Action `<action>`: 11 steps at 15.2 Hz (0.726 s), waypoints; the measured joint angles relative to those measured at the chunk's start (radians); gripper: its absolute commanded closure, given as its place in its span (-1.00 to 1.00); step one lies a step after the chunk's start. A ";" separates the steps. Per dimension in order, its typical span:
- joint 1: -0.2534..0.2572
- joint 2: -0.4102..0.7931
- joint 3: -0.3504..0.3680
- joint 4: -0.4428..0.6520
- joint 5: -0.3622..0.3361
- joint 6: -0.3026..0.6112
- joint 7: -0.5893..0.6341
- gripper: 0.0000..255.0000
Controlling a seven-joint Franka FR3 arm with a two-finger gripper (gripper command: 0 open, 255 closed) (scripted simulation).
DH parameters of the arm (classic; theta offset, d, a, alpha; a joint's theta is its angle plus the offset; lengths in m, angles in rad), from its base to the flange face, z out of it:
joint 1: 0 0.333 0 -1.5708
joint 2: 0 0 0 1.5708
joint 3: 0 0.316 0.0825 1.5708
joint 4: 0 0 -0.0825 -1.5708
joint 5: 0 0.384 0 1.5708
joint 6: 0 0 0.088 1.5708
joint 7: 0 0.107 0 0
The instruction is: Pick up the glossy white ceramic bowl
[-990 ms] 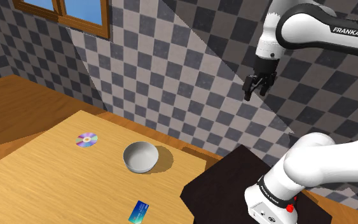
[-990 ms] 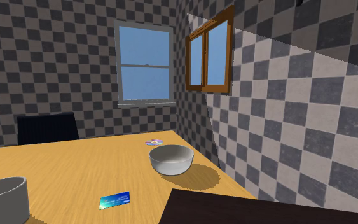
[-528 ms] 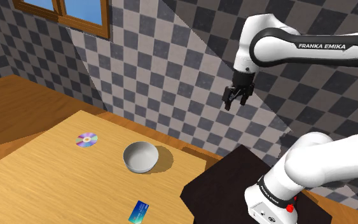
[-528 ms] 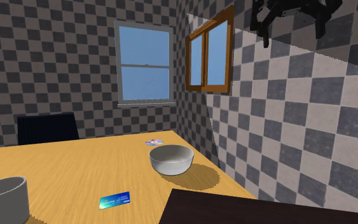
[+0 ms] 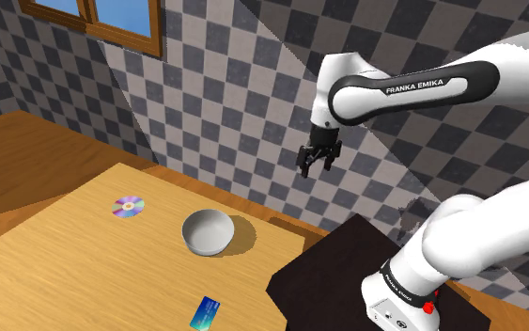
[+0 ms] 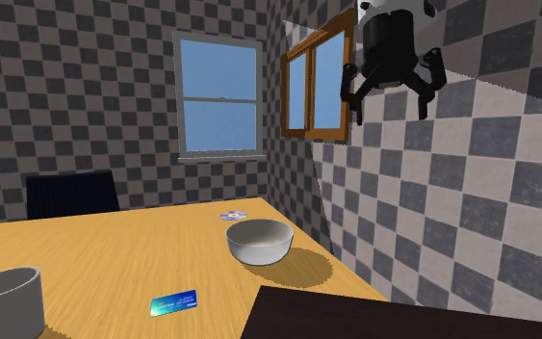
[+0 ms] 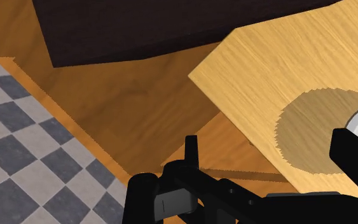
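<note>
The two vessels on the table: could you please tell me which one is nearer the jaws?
The rounded white bowl, close to the checkered wall; the straight-sided grey pot stands far across the table.

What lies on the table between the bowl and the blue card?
Nothing: in the shoulder view, only bare wooden tabletop separates the bowl from the card.
</note>
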 measured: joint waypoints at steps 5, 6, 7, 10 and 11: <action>0.025 0.169 0.044 0.028 0.023 0.143 0.051 -1.00; 0.029 0.212 0.053 0.045 0.024 0.171 0.063 -1.00; 0.034 0.251 0.062 0.051 0.025 0.203 0.074 -1.00; 0.043 0.367 0.079 0.096 0.019 0.277 0.101 -1.00; 0.049 0.416 0.087 0.116 0.014 0.307 0.117 -1.00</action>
